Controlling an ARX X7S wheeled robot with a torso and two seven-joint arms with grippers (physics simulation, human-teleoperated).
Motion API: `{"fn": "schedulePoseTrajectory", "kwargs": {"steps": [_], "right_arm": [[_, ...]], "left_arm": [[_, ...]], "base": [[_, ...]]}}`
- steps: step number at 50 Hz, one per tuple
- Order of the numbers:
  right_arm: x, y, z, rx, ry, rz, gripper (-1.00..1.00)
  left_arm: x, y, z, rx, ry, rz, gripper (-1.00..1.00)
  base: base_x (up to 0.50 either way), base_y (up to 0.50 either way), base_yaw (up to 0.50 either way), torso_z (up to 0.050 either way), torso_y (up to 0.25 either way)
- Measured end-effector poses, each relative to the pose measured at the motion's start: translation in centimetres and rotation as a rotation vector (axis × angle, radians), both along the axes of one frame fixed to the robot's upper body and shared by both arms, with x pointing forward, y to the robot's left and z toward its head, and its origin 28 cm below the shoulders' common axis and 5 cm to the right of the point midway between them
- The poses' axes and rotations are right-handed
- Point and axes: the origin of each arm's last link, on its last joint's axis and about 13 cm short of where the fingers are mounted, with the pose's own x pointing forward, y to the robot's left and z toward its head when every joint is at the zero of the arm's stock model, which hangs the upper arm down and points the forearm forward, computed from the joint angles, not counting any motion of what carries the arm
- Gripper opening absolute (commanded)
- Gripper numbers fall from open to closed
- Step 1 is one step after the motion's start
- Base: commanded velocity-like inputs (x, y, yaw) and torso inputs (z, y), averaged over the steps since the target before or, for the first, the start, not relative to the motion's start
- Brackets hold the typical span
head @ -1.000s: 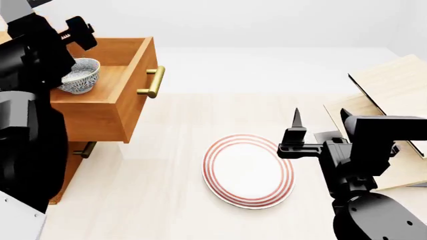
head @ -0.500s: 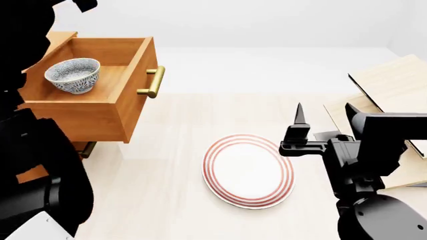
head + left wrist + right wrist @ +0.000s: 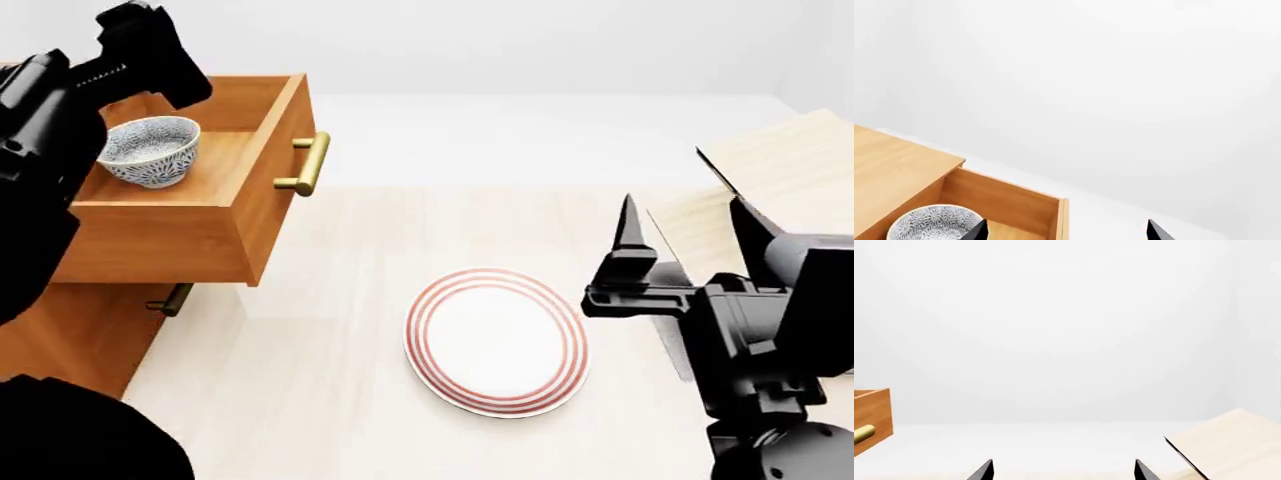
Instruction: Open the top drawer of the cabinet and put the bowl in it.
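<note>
The cabinet [image 3: 80, 330] stands at the left with its top drawer [image 3: 187, 235] pulled out. The brass handle [image 3: 308, 165] is on the drawer's front. The speckled bowl [image 3: 150, 150] sits upright inside the drawer, and it also shows in the left wrist view [image 3: 931, 225]. My left gripper [image 3: 1066, 233] is open and empty, raised above the drawer and apart from the bowl. My left arm [image 3: 67, 100] hangs over the drawer's left side. My right gripper [image 3: 687, 240] is open and empty, raised to the right of the plate, and it also shows in the right wrist view [image 3: 1062, 472].
A white plate with red rings [image 3: 497, 340] lies on the pale floor in the middle. A pale tilted plank rack [image 3: 787, 170] stands at the right, just behind my right gripper. The lower drawers are shut; one lower handle [image 3: 170, 300] shows under the open drawer.
My left arm has drawn up and back from the bowl, which stays in the drawer. My right gripper has risen and shifted slightly right.
</note>
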Motion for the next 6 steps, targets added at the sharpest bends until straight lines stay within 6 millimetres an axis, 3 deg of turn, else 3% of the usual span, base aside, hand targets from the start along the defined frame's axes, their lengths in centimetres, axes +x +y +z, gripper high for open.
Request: {"fn": "schedulePoseTrajectory", "kwargs": {"steps": [6], "right_arm": [[-0.7, -0.1, 0.4, -0.001, -0.023, -0.003, 1.00]], "left_arm": [[-1.9, -0.2, -1.2, 0.017, -0.027, -0.032, 1.00]], "base": [[0.00, 0.00, 0.00, 0.000, 0.000]]}}
